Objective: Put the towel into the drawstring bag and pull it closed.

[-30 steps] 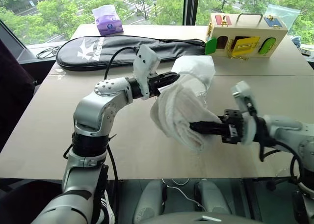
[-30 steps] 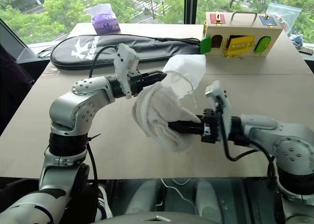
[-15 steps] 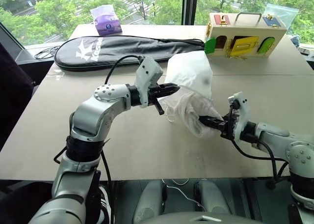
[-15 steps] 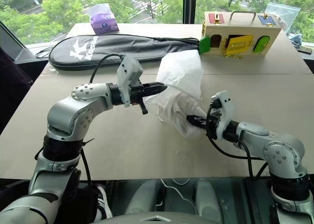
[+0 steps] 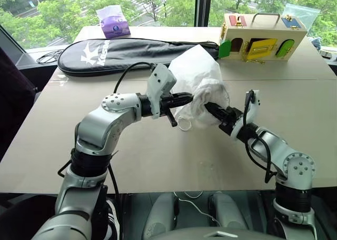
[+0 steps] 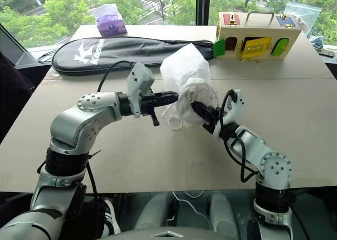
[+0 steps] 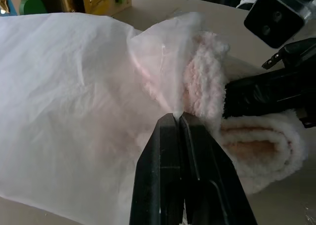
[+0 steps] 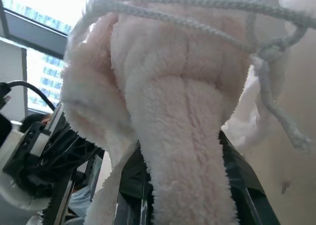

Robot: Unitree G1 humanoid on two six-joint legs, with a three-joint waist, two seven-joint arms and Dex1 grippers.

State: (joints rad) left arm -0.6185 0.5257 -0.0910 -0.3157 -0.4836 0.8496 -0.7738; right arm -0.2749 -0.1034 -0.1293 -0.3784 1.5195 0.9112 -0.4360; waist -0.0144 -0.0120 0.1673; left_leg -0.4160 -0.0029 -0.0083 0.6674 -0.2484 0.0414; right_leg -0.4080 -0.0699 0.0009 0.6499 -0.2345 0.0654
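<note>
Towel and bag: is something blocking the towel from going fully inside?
Nothing visible blocks it. The left gripper pinches the bag rim, and the right gripper pushes the towel into the mouth; part still sticks out.

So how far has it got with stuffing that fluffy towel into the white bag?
Partly in. The left gripper is shut on the rim of the drawstring bag, holding its mouth up, while the right gripper pushes the towel inside; a folded end sticks out. The cord hangs loose, so pulling it closed is left.
</note>
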